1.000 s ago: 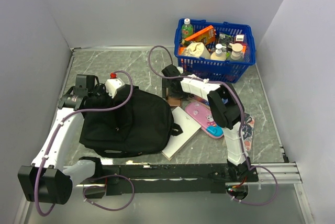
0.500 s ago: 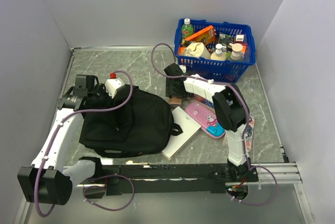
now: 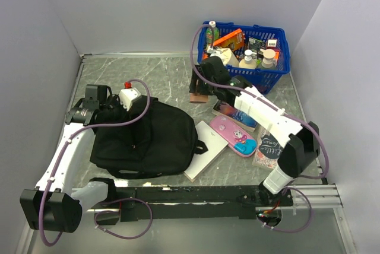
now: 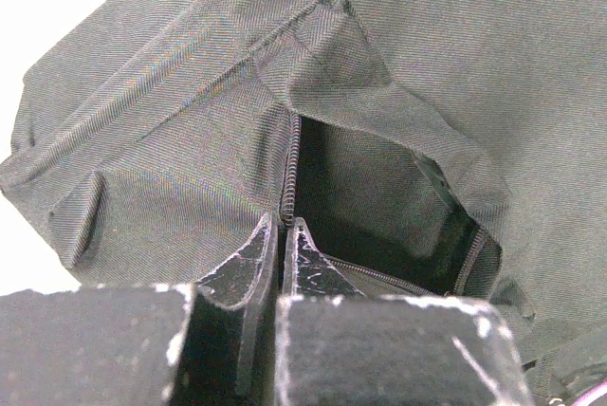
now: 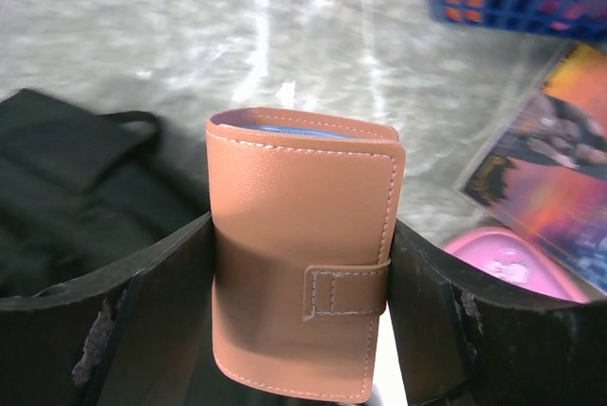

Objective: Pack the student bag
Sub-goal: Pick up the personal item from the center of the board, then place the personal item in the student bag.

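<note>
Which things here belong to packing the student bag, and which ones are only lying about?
Job: student bag; brown wallet in right gripper; left gripper pinching its zip; probably pink pencil case, white notebook.
Lying about: blue basket of groceries.

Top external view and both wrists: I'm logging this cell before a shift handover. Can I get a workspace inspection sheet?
Surface: grey marbled table, items spread across its middle and right.
Job's things: student bag lies on the left, its zip opening gaping; brown wallet is lifted.
Clutter: blue basket of groceries at back right; pink case, white book and magazine loose beside the bag.
Grippers: left gripper jaws shut at the bag's zip; right gripper jaws shut on the wallet.
Cables: purple cable loops along each arm.
Surroundings: plain grey walls; nothing else seen.
</note>
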Available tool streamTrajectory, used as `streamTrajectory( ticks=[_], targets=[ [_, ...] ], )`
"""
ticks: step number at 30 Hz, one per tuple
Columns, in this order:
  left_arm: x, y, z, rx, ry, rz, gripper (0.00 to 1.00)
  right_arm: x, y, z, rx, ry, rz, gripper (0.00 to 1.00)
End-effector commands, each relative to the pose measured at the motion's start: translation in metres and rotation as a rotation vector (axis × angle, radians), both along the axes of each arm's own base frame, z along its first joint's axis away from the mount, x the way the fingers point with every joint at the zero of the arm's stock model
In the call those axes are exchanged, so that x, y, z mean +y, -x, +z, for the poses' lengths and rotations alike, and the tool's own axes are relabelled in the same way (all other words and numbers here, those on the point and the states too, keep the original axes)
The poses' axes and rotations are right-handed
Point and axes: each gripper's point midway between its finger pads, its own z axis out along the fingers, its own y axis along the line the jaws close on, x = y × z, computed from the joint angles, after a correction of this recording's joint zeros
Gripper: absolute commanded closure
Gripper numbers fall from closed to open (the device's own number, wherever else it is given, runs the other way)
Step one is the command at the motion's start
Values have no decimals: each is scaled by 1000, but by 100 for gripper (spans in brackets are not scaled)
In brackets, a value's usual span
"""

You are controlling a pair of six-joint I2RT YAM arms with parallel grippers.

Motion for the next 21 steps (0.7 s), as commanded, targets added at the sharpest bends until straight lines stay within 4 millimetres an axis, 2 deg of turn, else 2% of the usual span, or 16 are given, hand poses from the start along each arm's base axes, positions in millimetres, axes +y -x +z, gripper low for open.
streamTrajectory(
  ticks=[1, 4, 5, 8, 11, 16, 21],
  targets=[
    [-15, -4, 22, -64, 88, -30, 99, 40, 40, 11, -26, -73, 108, 26],
    [-18, -1, 19, -49, 111, -32, 99, 72, 65, 8, 5, -157, 172, 25],
    [-20, 0, 18, -43, 119, -34, 99, 79, 72, -1, 37, -188, 176, 25],
    [-20, 1, 15, -29, 136, -18, 99, 110, 93, -7, 76, -261, 248, 25],
    [-21, 1, 5, -6, 149, 6, 99, 131, 109, -4, 84, -287, 301, 25],
    [-22, -1, -4, 21, 172, 33, 99, 154, 126, 1, 77, -325, 363, 25],
    [-30, 2, -2, 44, 212, 18, 99, 169, 126, -17, 94, -342, 334, 25]
  ],
)
